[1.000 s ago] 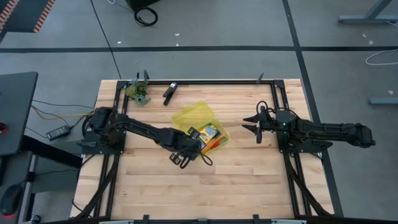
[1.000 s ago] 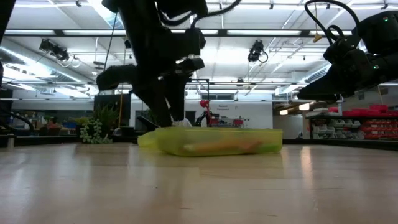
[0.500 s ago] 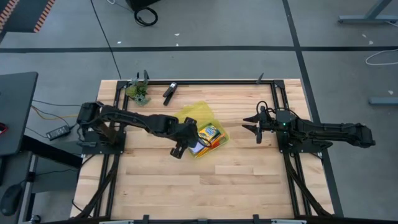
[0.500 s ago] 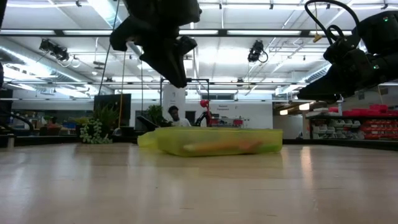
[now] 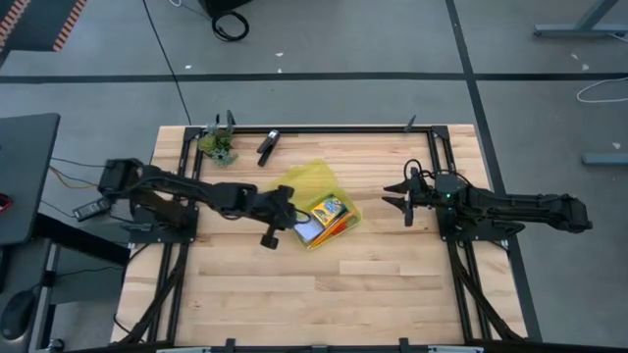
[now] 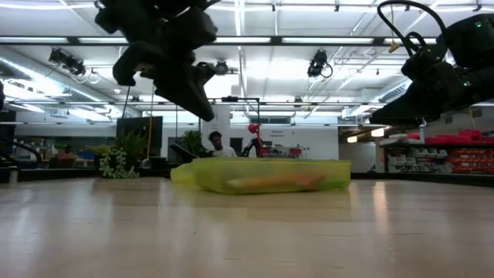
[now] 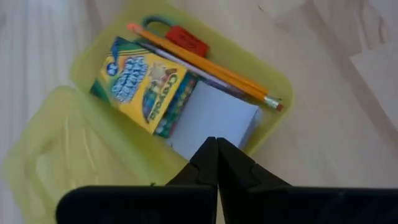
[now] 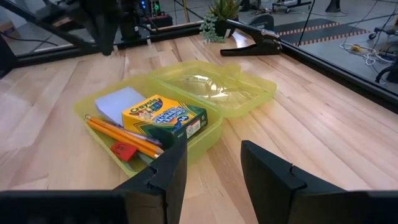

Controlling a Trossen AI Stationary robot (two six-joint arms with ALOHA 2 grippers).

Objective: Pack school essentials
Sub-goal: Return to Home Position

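A translucent yellow case (image 5: 321,213) lies open on the table, its lid (image 5: 307,179) flat toward the far side. In it lie the school essentials: the crayon box (image 7: 146,84), the pale note pad (image 7: 214,118), orange and pink pencils (image 7: 208,64), a red eraser (image 7: 186,39) and green scissors handles (image 7: 155,22). My left gripper (image 5: 268,237) hangs shut above the table, at the near left corner of the case. My right gripper (image 5: 402,194) waits open to the right of the case, its fingers (image 8: 211,163) holding nothing.
A black clip (image 5: 267,146) and a small green plant (image 5: 218,145) sit at the far left of the table. Black frame rails run along the table's left, right and far sides. Bare wood lies on the near side of the case.
My left gripper has risen from the near left corner of the case, shutting on nothing as it went. The note pad now shows in the case where the gripper stood.
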